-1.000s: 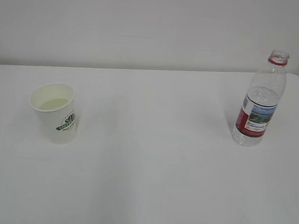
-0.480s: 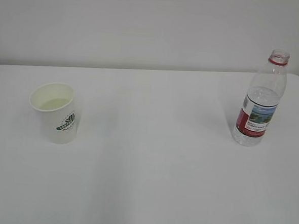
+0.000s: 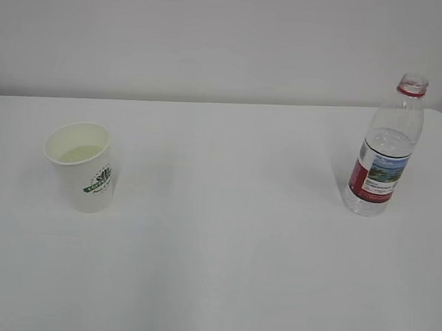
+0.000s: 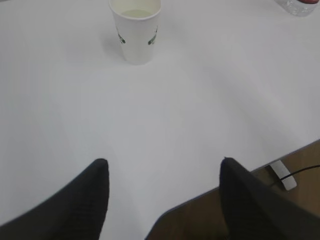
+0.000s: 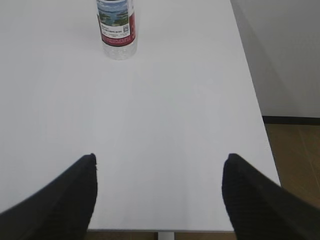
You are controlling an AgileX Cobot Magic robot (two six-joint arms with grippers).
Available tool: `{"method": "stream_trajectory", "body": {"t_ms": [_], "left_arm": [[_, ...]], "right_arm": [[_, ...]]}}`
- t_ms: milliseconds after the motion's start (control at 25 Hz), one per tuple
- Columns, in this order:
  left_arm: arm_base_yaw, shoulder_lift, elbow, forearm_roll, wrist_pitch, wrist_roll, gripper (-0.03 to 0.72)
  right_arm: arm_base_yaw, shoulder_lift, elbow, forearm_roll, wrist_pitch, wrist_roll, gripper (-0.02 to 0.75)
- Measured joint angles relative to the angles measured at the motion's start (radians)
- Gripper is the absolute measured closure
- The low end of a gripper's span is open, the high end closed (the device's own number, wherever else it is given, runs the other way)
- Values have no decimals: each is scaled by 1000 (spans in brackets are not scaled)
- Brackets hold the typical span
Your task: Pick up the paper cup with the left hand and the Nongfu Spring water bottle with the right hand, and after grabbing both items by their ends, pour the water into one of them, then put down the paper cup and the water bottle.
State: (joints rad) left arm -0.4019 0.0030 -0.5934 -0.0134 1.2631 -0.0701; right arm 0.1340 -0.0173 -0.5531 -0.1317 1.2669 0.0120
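At left of the exterior frame the paper cup (image 3: 79,166) stands upright holding pale water (image 3: 81,153); in the left wrist view it sits top centre, well apart from the left tool (image 4: 165,167), spread and empty. The Nongfu Spring water bottle (image 3: 383,149) stands upright at right, uncapped, far above the right tool (image 5: 160,162), also spread and empty. The table (image 3: 223,248) is white, the wall (image 3: 214,37) pale.

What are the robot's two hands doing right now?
Left hand: open, holding nothing.
Right hand: open, holding nothing.
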Motion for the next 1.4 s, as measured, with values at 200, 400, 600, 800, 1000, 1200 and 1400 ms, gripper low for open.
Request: {"method": "stream_trajectory", "body": {"t_ms": [200,400,600,800,1000,1200,1400], "left_arm": [[0,0,15,3,-2,0,195],[0,0,25,13,-54,0,196],[0,0,39,19,-105,0,198],[0,0,65,26,-150,0,205],[0,0,65,28,-154,0,217],[0,0,65,28,-156,0,225],[0,0,65,28,-156,0,225]], "right_arm": [[0,0,19,0,-26,0,148],[0,0,34,0,-75,-1,148],[0,0,50,-2,-111,-1,148],[0,0,50,-2,-114,-1,148],[0,0,50,-5,-115,-1,148],[0,0,50,-19,-115,-2,148],[0,0,50,-22,-115,-2,148]]}}
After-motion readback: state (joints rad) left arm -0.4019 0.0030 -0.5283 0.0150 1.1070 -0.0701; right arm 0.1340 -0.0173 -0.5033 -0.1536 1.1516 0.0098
